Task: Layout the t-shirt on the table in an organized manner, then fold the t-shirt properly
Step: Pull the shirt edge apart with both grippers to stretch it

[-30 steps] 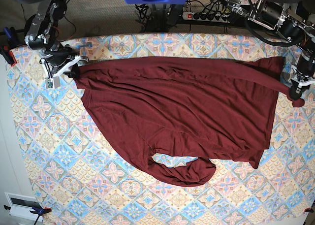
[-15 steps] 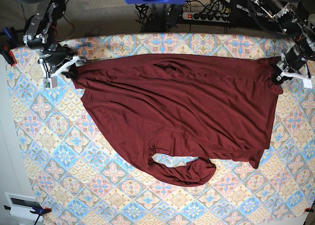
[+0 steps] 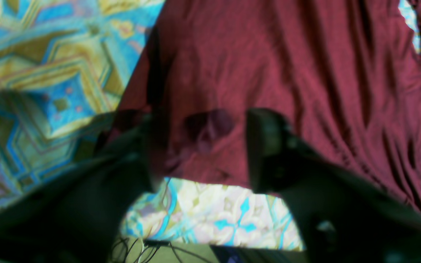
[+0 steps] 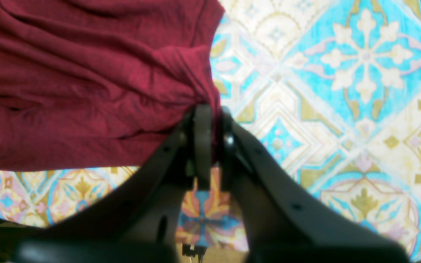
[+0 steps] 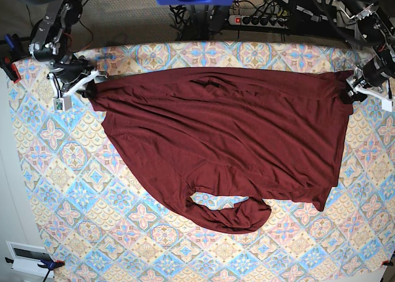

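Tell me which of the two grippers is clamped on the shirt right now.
The right gripper: its jaws are pinched together on a bunched corner of the t-shirt. The left gripper differs: its jaws stand apart over the fabric's edge.

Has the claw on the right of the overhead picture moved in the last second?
Yes. The left claw has gone up the picture toward the table's far edge, letting go of the t-shirt corner.
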Motion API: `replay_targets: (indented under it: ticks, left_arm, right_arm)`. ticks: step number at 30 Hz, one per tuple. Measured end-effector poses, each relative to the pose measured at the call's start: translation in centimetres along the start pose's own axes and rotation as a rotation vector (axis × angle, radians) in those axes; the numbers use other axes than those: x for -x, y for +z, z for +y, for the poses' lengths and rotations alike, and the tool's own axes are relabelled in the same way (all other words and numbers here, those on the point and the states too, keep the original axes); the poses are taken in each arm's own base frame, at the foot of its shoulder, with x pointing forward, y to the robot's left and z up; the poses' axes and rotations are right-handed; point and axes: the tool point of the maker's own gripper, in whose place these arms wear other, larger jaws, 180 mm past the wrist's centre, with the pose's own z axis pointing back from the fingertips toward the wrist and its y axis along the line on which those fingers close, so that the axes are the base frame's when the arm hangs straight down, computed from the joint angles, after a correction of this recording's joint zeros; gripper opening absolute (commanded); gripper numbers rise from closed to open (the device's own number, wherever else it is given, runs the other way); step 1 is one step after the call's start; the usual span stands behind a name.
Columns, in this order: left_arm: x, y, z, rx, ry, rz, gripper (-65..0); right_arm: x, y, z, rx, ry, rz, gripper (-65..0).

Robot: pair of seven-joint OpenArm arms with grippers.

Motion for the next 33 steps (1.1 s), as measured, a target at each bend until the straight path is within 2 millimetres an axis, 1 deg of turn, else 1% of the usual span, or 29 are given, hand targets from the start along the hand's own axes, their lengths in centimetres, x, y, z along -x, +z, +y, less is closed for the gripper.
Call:
replay_targets:
  ticks: [1, 4, 6, 9, 12, 14, 17, 20, 24, 26, 28, 30, 31, 33]
  left_arm:
    - [0.1, 0.2, 0.3, -0.007, -0.006, 0.009, -25.6]
    - [-0.2, 1.1, 1.5, -0.049, -0.03, 0.017, -25.5]
    - [0.3, 1.3, 2.0, -0.059, -0.029, 0.024, -25.7]
    - [1.1, 1.3, 2.2, -0.063, -0.018, 0.039, -25.6]
    - [1.5, 0.9, 2.7, -0.064, 0.011, 0.05, -25.6]
    - [2.2, 0.5, 3.5, -0.07, 0.044, 0.063, -25.6]
    - [2.3, 0.1, 5.3, -0.123, 0.061, 0.034, -25.6]
    - [2.9, -0.1, 6.0, -0.137, 0.08, 0.045, -25.6]
    - [3.1, -0.3, 5.9, -0.135, 0.085, 0.047, -25.6]
    - [3.1, -0.8, 5.3, -0.116, 0.1, 0.023, -25.6]
    - [2.9, -1.3, 4.7, -0.101, 0.105, 0.017, -25.7]
    - [3.1, -1.8, 4.0, -0.077, 0.126, 0.003, -25.9]
    - [3.2, -2.0, 3.7, -0.063, 0.13, 0.002, -26.8]
    - [3.4, -2.4, 3.2, -0.054, 0.107, 0.02, -31.5]
  right_arm:
    - [0.0, 0.0, 0.0, 0.0, 0.0, 0.001, -65.0]
    - [-0.1, 0.0, 0.0, -0.001, 0.0, -0.002, -65.0]
    - [-0.1, 0.0, 0.0, 0.0, 0.0, -0.002, -65.0]
    - [-0.1, 0.0, 0.0, 0.0, 0.0, -0.002, -65.0]
    - [-0.1, 0.0, 0.0, 0.0, 0.0, -0.002, -65.0]
    - [-0.1, 0.0, 0.0, -0.001, 0.0, -0.002, -65.0]
    - [-0.1, 0.0, 0.1, -0.003, -0.002, -0.004, -65.0]
    - [-0.1, 0.0, 0.1, -0.003, -0.002, -0.004, -65.0]
    - [-0.1, 0.0, 0.1, -0.003, -0.002, -0.002, -65.0]
    - [0.0, 0.0, 0.1, -0.003, -0.001, 0.0, -65.0]
    - [-0.6, -0.2, 0.2, -0.006, 0.002, -0.007, -65.0]
    - [-1.4, -0.3, 0.2, -0.006, 0.006, -0.027, -65.0]
    - [-1.6, -0.3, 0.2, -0.007, 0.006, -0.035, -65.0]
    - [-1.6, -0.3, 0.3, -0.012, 0.003, -0.036, -65.0]
